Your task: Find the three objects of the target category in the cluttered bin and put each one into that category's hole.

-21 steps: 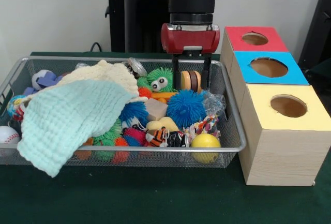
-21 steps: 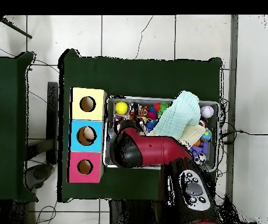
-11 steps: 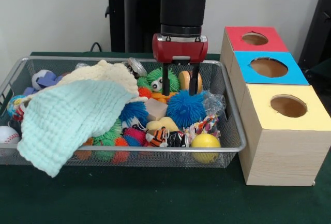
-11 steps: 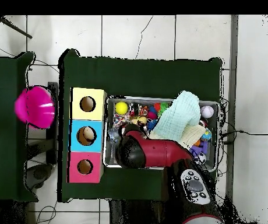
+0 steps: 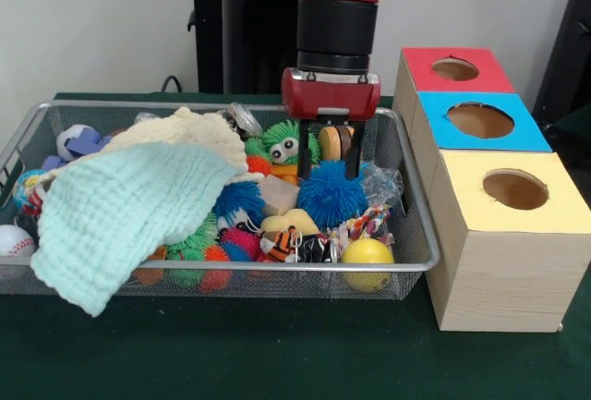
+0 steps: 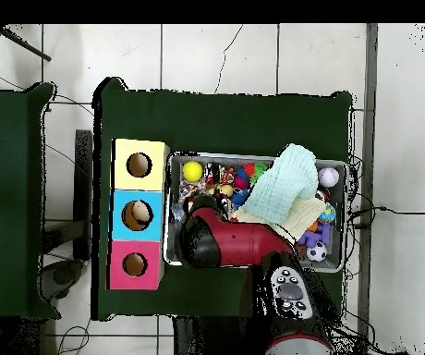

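Currently, the gripper [image 5: 329,152] is spread open over the blue spiky ball, in front of the wooden yo-yo [image 5: 336,142] at the back of the bin [image 5: 417,234], nothing grasped. It has been lowered slightly from its place half a second ago; a grasp is judged imminent.

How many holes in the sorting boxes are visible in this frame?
3, each on a box top beside the bin: the red box hole farthest back, the blue box hole in the middle, the yellow box hole nearest the camera.
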